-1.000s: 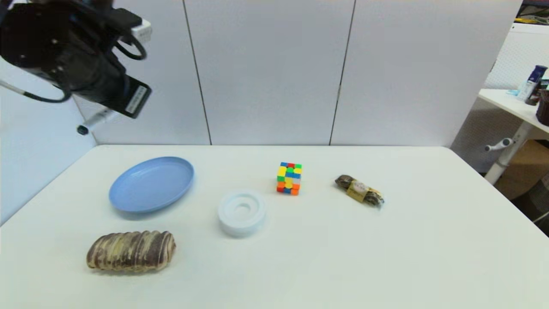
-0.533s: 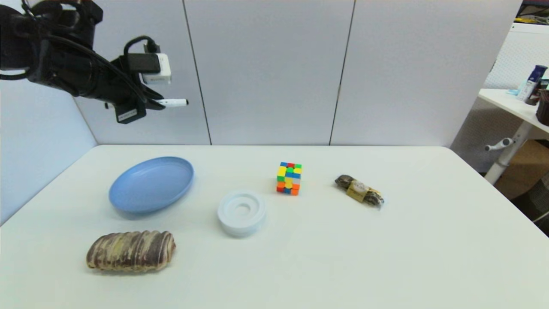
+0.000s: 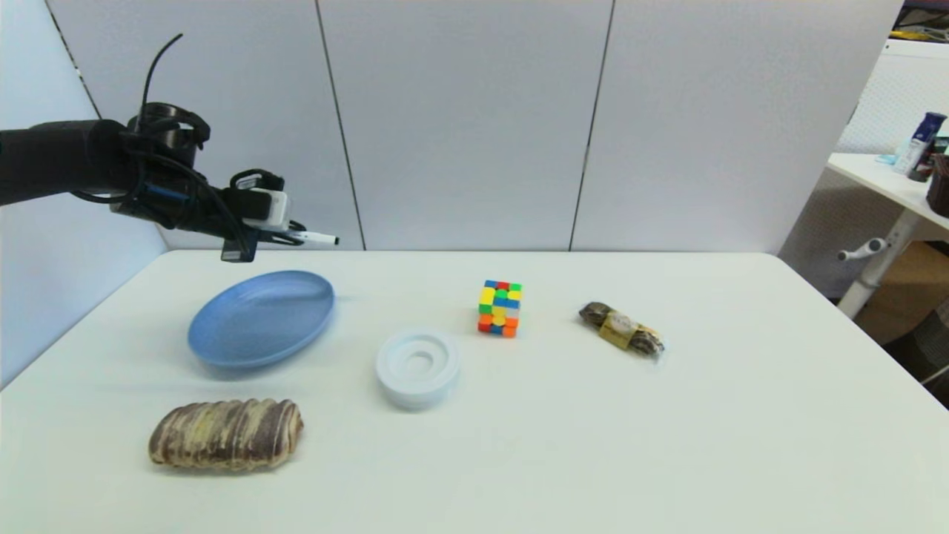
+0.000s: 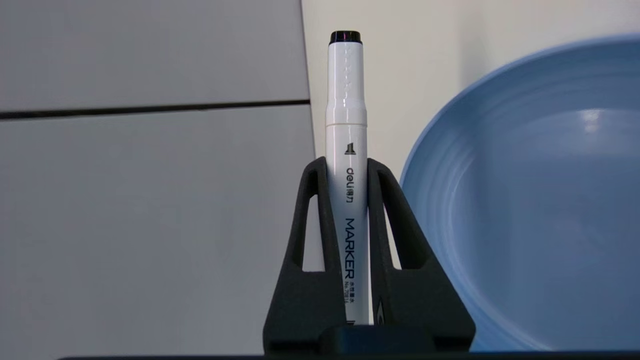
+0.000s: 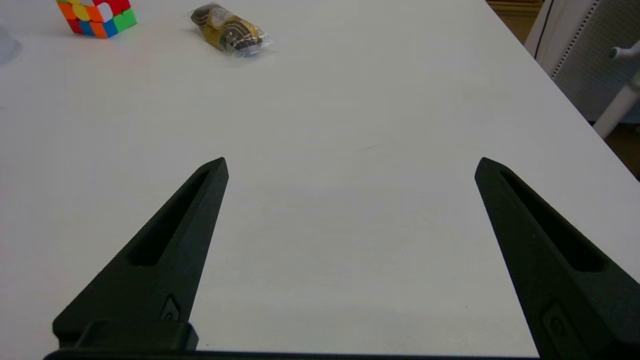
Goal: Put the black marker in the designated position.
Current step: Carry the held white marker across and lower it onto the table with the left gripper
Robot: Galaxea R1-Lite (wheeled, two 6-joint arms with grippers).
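Black left arm (image 3: 67, 159), looped cables, white wrist camera (image 3: 267, 209).

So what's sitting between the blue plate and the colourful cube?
In the head view, only the white ring-shaped holder sits roughly between the blue plate and the Rubik's cube, slightly nearer the robot.

Plate (image 3: 259, 319) far left, loaf (image 3: 226, 434) before it, cube (image 3: 500, 308) right.

I see a blue plate (image 3: 261, 317) on the white table (image 3: 741, 445), far left. Near it sits a brown striped bread loaf (image 3: 226, 434). A white ring-shaped holder (image 3: 418, 368) lies mid-table, a colourful puzzle cube (image 3: 500, 308) behind it, and 1 wrapped snack (image 3: 621, 329) further right, all well apart.
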